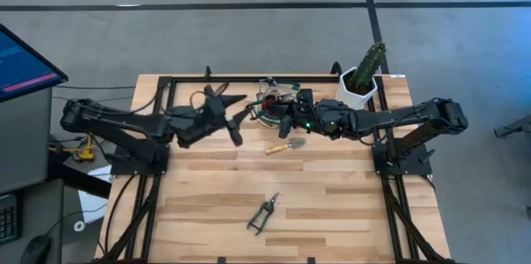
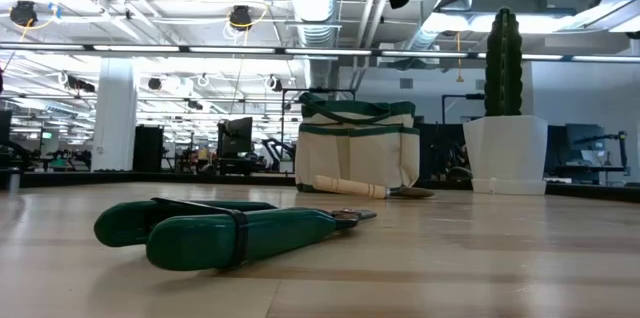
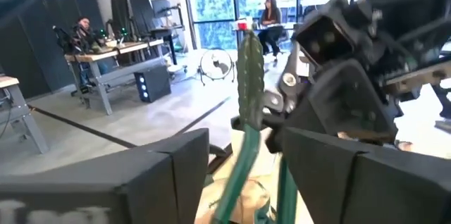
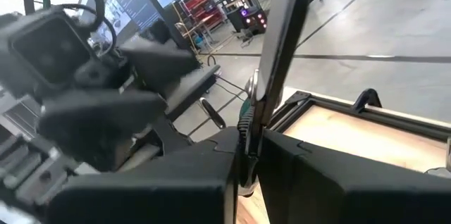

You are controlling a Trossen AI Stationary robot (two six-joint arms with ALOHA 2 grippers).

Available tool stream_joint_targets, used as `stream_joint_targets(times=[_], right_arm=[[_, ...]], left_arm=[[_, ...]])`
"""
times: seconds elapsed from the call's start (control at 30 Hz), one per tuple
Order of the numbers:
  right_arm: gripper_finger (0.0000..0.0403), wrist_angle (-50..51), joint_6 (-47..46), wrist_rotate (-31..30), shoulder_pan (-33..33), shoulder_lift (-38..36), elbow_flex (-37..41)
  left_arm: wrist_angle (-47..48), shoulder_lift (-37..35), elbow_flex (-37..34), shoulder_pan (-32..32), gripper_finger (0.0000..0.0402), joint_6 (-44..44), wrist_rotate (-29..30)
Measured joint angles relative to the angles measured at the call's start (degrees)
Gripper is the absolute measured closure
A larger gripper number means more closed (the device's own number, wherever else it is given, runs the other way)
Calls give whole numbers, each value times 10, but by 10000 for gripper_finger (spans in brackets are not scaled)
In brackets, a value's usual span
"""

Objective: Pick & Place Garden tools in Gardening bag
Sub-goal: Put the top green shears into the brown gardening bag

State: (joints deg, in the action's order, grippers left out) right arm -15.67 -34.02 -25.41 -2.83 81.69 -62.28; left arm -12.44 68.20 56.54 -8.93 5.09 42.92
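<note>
The cream gardening bag (image 1: 272,102) with green handles (image 3: 243,160) stands at the table's far edge; it also shows in the low view (image 2: 358,153). My right gripper (image 1: 284,121) is over the bag's right side, shut on a long green-handled tool (image 4: 282,41) whose head is hidden. My left gripper (image 1: 240,119) is open and empty just left of the bag, its fingers (image 3: 162,175) spread wide. The wooden-handled trowel (image 1: 286,144) lies flat just in front of the bag. The pruning shears (image 1: 264,212) lie flat near the table's front edge. My right gripper pinches the green-handled tool between its two fingers (image 4: 211,175). The dark shaft (image 4: 259,115) runs out past the fingertips. The tool is lifted clear of the table, over the bag. Which end the fingers have is hidden by the gripper itself.
A white pot with a green cactus (image 1: 363,77) stands right of the bag at the far right corner. The two grippers are close together above the bag. People sit at desks in the room beyond (image 3: 268,13).
</note>
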Motion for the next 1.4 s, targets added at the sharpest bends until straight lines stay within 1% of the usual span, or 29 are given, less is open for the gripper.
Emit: stream_joint_targets(times=[0.13,0.3,0.5,0.7,0.87,0.97,1.13,1.27,1.4], right_arm=[[382,3,2,0,0,0,0],[383,33,15,0,2,-13,0],[383,129,16,-1,20,-48,0],[384,196,16,-1,54,-60,0],[384,254,16,4,83,-60,-1],[384,315,17,16,101,-60,-17],[384,387,47,18,122,-60,-56],[384,413,75,30,142,-59,-77],[384,450,101,33,158,-39,-90]], left_arm=[[18,-31,-1,0,217,0,0],[52,-64,-1,0,216,0,0],[97,-84,-1,0,224,-41,-1],[145,-90,-1,0,232,-44,-2],[146,-90,-1,0,237,-45,-2],[146,-90,-1,0,238,-44,-1],[146,-90,-1,0,237,-41,0],[146,-90,-1,0,239,-41,0],[146,-90,-1,0,242,-41,0]])
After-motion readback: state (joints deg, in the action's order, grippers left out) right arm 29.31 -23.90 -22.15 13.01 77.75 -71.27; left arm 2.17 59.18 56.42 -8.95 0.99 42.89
